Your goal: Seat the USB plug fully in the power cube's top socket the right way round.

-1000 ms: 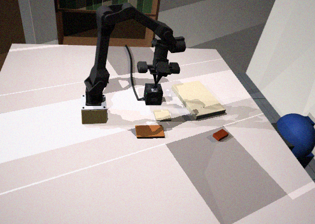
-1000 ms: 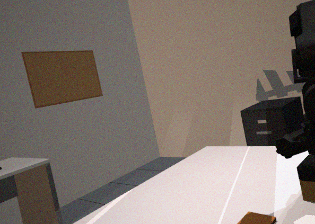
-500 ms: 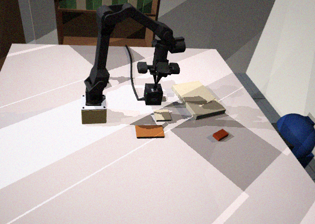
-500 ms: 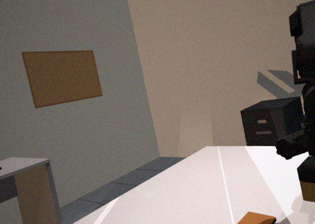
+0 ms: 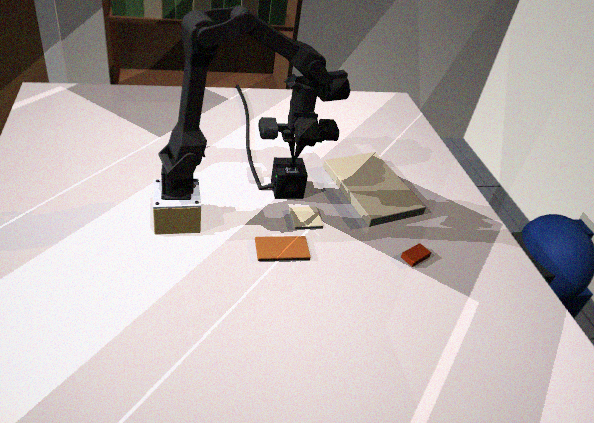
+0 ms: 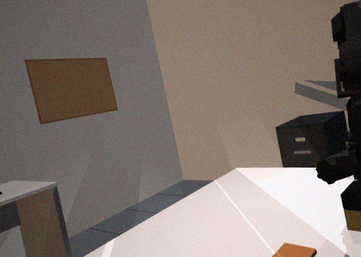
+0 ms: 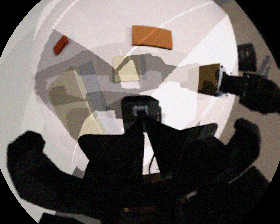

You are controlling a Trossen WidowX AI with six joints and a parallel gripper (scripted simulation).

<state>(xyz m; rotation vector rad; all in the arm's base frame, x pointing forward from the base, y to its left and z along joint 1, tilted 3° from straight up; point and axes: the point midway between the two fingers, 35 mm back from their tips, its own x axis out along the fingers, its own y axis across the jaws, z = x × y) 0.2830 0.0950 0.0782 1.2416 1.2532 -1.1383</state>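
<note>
From the top, the end effector [image 5: 294, 154] [image 7: 143, 119] is clamped on the USB plug [image 5: 291, 169] [image 7: 141, 111] at the black power cube [image 5: 289, 184] [image 7: 136, 102]; a large beige slab lies near it, a small cream piece nearer the orange block [image 5: 282, 248] [image 6: 296, 250] [image 7: 152, 37].

The exterior view shows the orange block on the worktop [image 5: 320, 327] [image 6: 182, 223] [image 7: 101, 25].

In the wrist view, the fingertips hide part of the plug.

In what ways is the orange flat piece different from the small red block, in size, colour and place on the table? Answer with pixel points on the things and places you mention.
The orange piece [image 5: 282, 248] [image 6: 296, 251] [image 7: 152, 37] is broader than the red block [image 5: 416, 255] [image 7: 61, 45]. The orange one is bright orange; the red one is a darker brick red. In the top view, the orange piece lies nearer the power cube [image 5: 289, 184] [image 7: 141, 106], the red block nearer the table's right edge. Both lie flat.
</note>
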